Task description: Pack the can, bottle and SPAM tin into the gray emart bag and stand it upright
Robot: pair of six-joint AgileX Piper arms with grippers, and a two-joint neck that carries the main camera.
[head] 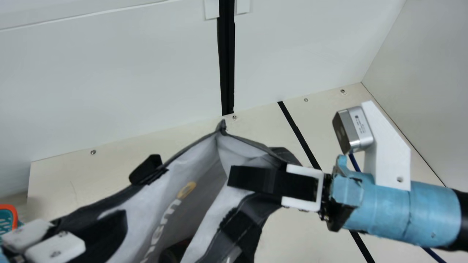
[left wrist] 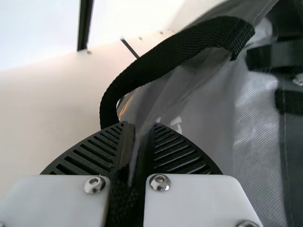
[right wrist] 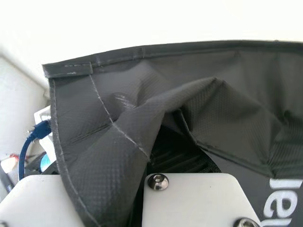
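Main view shows your left tool (head: 122, 224) and right tool (head: 234, 177) clamped on the bag (head: 203, 160), its mouth open between them.

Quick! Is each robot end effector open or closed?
Left end effector: closed on the gray fabric bag.
Right end effector: closed on the bag's rim, too.

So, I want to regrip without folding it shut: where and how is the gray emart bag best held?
I'd pinch the gray emart bag by its rim, coming from above, one finger inside and one outside. The mouth gapes upward, leaving room inside, and the thin, creased wall would likely buckle if pushed sideways.
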